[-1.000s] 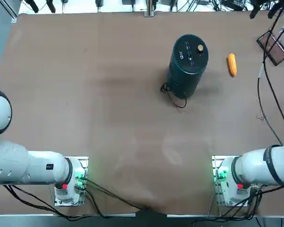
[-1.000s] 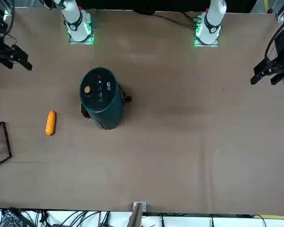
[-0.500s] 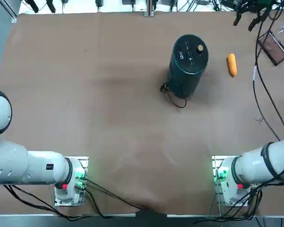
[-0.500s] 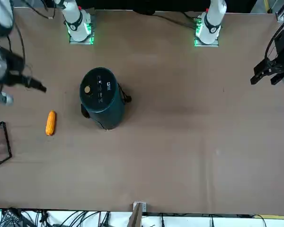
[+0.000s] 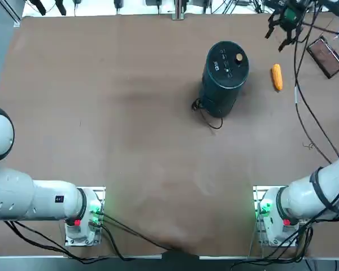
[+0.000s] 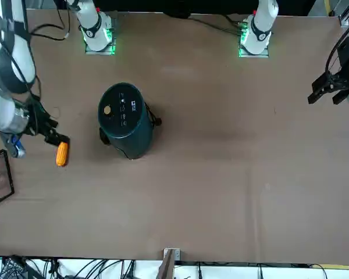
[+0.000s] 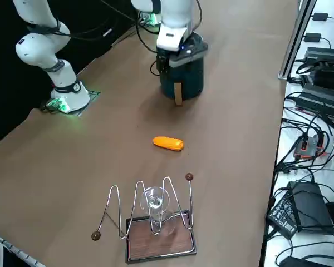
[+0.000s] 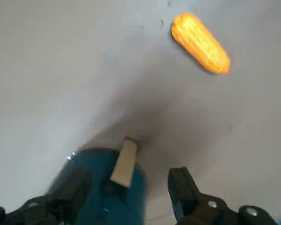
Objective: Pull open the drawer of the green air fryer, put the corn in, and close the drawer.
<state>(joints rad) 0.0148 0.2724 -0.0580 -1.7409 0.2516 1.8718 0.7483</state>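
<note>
The right gripper (image 5: 274, 43) is up over the table (image 5: 158, 147), on the robot's right side of the fryer. Its two fingers (image 8: 181, 192) are wide open, with a big space between them. The close-up from the wrist shows the green air fryer (image 5: 227, 76) and its light brown handle (image 8: 124, 164) down below, and the corn (image 5: 277, 77) too.

The corn is orange and lies flat on the table. It is to the robot's right of the fryer, and the two are apart. The fryer stands up on its bottom. It is round, dark green and shiny, with a little gold knob (image 5: 239, 57) and white marks on its flat top. A black cord (image 5: 214, 127) curls on the table next to it.

The handle sticks out on the side that faces the corn. The drawer (image 7: 192, 86) looks pushed in.

Farther to the robot's right, past the corn, is a flat tray (image 7: 161, 240) with a dark edge and a reddish brown middle. A bendy wire rack (image 7: 191, 201) stands by the tray, with brown balls on its ends. A clear glass (image 7: 155, 201) sits in among the wires.
</note>
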